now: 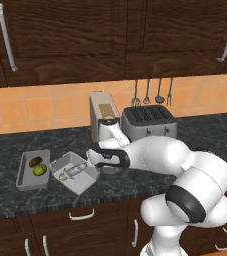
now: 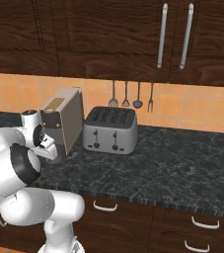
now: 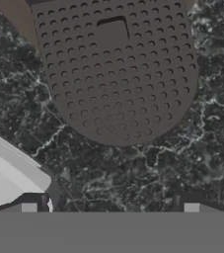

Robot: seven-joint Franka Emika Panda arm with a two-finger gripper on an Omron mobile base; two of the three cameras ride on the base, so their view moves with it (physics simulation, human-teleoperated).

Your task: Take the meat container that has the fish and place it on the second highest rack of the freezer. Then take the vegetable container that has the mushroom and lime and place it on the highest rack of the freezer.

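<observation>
**Two trays on the dark counter, gripper low beside the fish tray**

A dark speckled stone counter (image 1: 15,195) is seen running beneath dark wood wall cabinets (image 1: 65,35) and an orange tiled backsplash (image 1: 45,107), with drawer fronts below its near edge. On the left part of the counter two grey open trays are set close together. The left tray (image 1: 24,172) is seen to hold a brown mushroom (image 1: 35,162) at its far end and a yellow-green lime (image 1: 39,170) just nearer, the two touching or nearly so. The right tray (image 1: 87,181), turned at an angle, holds a thin silver-grey fish (image 1: 72,172) lying lengthwise across it.

Farther back a tan coffee machine (image 1: 103,114) and a grey toaster (image 1: 149,122) are placed side by side, with utensils (image 1: 152,92) hung on the wall behind them.

The gripper (image 1: 96,161) is held low just right of the fish tray, nothing being gripped. In the hand view its fingertips (image 3: 28,208) are shown spread wide apart over bare counter, a corner of the fish tray lying at the left and the perforated round drip plate (image 3: 116,69) of the coffee machine beyond.
</observation>
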